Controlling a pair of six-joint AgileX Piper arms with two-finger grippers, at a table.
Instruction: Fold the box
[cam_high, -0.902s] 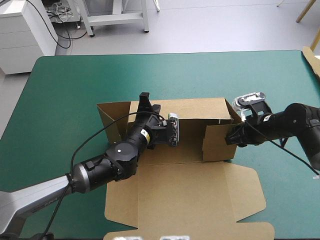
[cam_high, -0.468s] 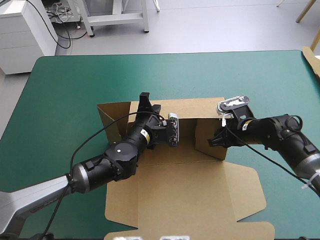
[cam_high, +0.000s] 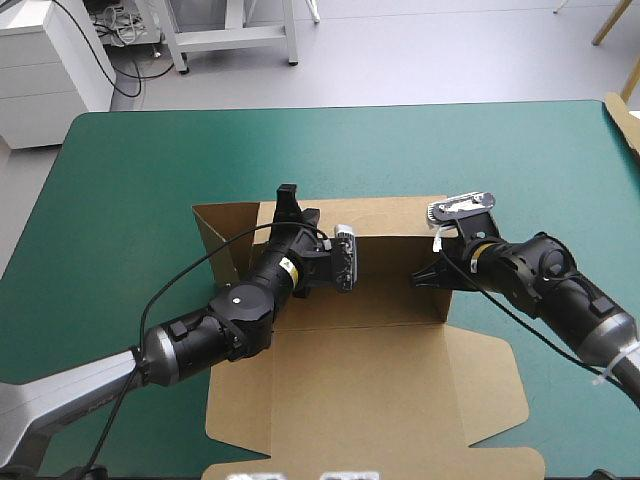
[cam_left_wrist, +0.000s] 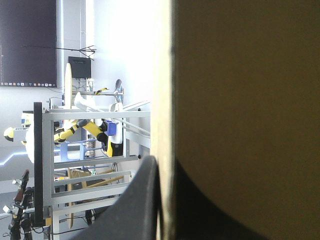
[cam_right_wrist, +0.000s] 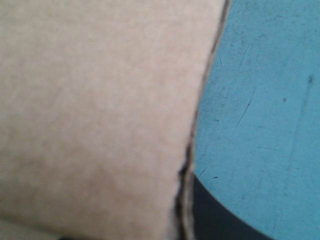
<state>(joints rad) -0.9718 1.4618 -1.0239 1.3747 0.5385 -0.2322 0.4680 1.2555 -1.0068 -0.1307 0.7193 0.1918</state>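
Note:
The brown box (cam_high: 360, 380) lies mid-table, its lid flat toward the near edge and its back wall raised. My left gripper (cam_high: 290, 196) is shut on the top edge of that back wall near its left end. In the left wrist view the board's edge (cam_left_wrist: 165, 75) runs straight up from between the fingers (cam_left_wrist: 140, 200). My right gripper (cam_high: 420, 277) is shut on the box's right side flap, which is swung inward along the back wall. In the right wrist view the flap (cam_right_wrist: 100, 100) fills most of the picture, with one black finger (cam_right_wrist: 215, 215) beside its edge over the teal-green cover (cam_right_wrist: 265, 100).
The teal-green cover (cam_high: 140, 170) lies bare to the left, right and far side of the box. A piece of brown board (cam_high: 626, 115) pokes in at the table's far right corner. The box's left side flap (cam_high: 215, 235) stands splayed outward.
My right gripper has moved left, swinging the right side flap inward from its outward stand toward the back wall. The left arm has stayed in place.

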